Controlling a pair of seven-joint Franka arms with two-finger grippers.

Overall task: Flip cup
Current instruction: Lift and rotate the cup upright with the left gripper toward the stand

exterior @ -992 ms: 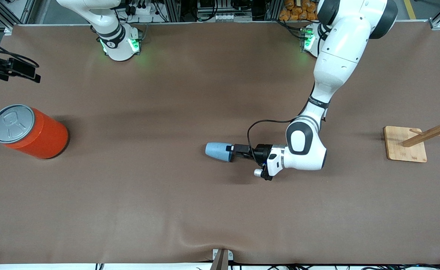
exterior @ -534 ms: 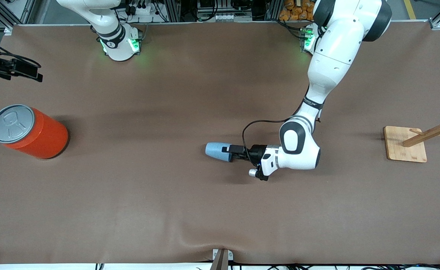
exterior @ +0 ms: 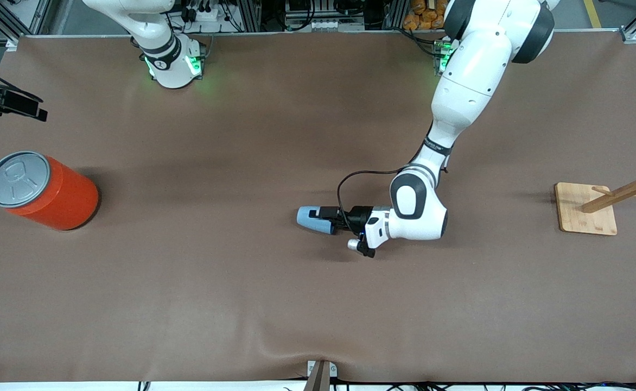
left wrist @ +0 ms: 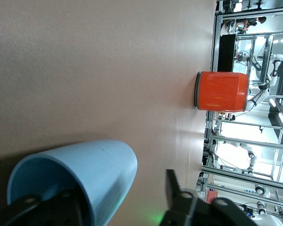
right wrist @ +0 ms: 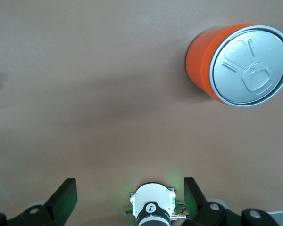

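Observation:
The small light-blue cup [exterior: 308, 218] lies on its side in the middle of the brown table, its mouth toward the left arm's end. My left gripper [exterior: 322, 214] is low at the cup's mouth and open. In the left wrist view one finger [left wrist: 56, 209] is inside the cup [left wrist: 85, 169] and the other finger [left wrist: 179, 197] is outside, apart from the wall. The jaws straddle the cup's wall without pinching it. My right gripper [exterior: 11, 103] hangs high over the table's edge at the right arm's end, open and empty [right wrist: 127, 200].
A large orange can [exterior: 41, 190] with a grey pull-tab lid stands near the right arm's end; it also shows in both wrist views [left wrist: 221, 91] [right wrist: 236, 63]. A wooden rack on a square base [exterior: 586, 209] stands near the left arm's end.
My left gripper has slid along the cup toward the right arm's end, so it now overlaps more of the cup. The cup has stayed put. My right gripper shifted slightly.

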